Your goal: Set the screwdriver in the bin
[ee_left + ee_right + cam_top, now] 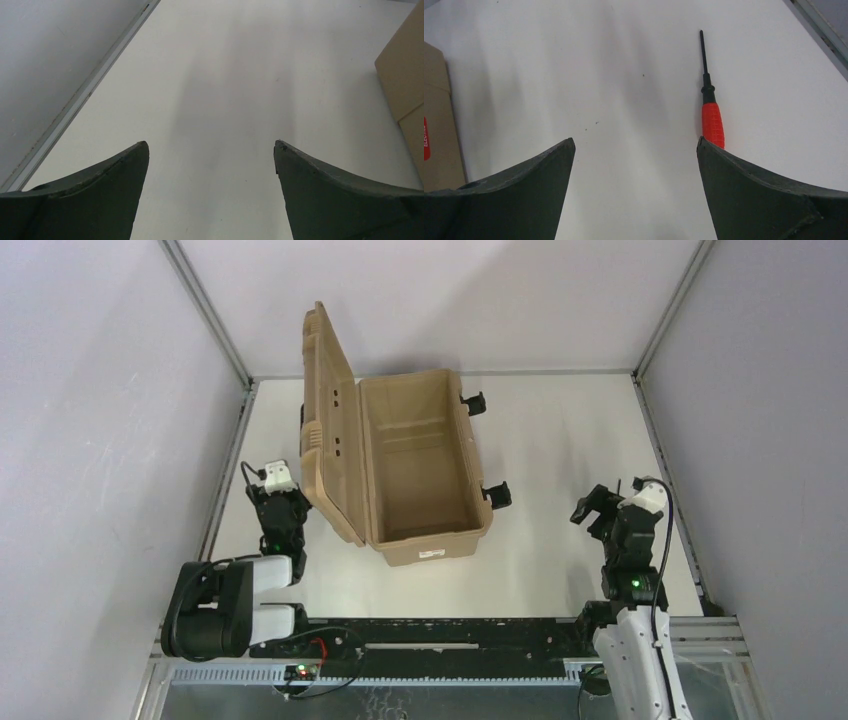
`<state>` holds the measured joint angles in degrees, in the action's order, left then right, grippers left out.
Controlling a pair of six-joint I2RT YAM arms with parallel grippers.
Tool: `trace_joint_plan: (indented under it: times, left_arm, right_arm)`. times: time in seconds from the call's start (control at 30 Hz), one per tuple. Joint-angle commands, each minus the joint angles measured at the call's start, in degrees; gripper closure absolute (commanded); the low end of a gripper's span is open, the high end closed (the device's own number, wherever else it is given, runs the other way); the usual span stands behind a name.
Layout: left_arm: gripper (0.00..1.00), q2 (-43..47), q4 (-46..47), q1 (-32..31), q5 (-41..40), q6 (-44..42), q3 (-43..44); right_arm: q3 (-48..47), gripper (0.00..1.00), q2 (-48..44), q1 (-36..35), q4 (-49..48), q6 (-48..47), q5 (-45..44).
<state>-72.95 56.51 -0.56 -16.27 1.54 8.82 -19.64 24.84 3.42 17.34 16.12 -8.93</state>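
Right gripper spread, screwdriver beside one fingertip

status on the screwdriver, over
Left claw, right claw open, empty. Screwdriver on table by right claw, not gripped. Bin open, nothing blocking.

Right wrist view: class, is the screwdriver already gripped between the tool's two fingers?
No: the screwdriver lies flat on the table, ahead of the open right tool, with nothing between its fingers.

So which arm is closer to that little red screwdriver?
The right. The screwdriver lies on the table just ahead of the open jaws of the right arm. The left arm sits on the other side of the bin, far from it.
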Motion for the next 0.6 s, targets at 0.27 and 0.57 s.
trace_joint_plan:
  times: [0.27, 0.57]
  left_arm:
    - [0.00, 0.70, 3.96, 0.38, 0.28, -0.58, 2.30]
    - [0.00, 0.70, 3.96, 0.38, 0.27, -0.57, 2.28]
  right_arm:
    - [-19.48, 0.01, 18.08, 2.68, 10.33, 2.69, -6.20]
    - [-33.43, 0.01, 47.38, 11.93, 17.97, -3.32, 0.32]
